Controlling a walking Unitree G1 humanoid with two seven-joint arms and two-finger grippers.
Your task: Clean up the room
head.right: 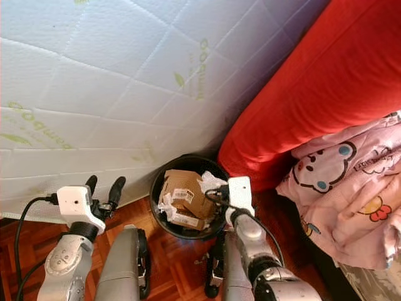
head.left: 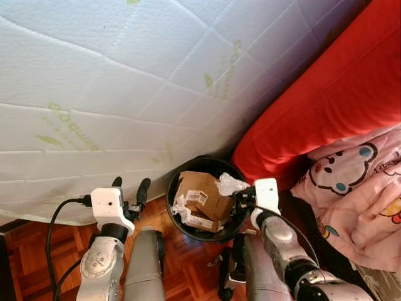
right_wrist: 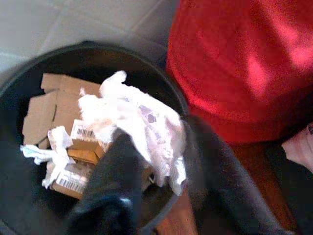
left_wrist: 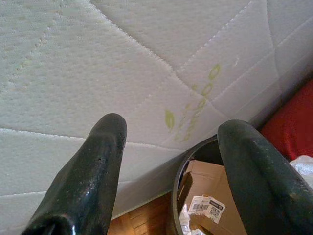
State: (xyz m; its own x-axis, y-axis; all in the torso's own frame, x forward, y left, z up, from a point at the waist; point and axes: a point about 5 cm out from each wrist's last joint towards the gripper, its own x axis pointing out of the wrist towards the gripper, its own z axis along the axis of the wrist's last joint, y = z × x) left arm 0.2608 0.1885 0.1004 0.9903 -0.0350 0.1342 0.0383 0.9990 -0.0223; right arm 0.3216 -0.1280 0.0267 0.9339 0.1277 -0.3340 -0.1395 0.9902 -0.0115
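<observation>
The left gripper (head.left: 130, 189) hovers just beside the black bin (head.left: 173, 191), over the parquet floor (head.left: 37, 241), its jaws spread wide and holding nothing; the white quilted mattress (head.left: 125, 81) stands behind it. The bin sits against the mattress and already holds cardboard pieces (head.left: 200, 195) with barcode labels. Over its right rim, the right gripper (right_wrist: 151, 161) has its jaws closed on a crumpled white paper wad (right_wrist: 137, 117), poised above the cardboard. To drop it well, the jaws should likely open only once the wad hangs clearly inside the rim, since the paper could otherwise fall outside. Further right lie a red cushion (head.left: 326, 94) and a cartoon-print blanket (head.left: 357, 188).
</observation>
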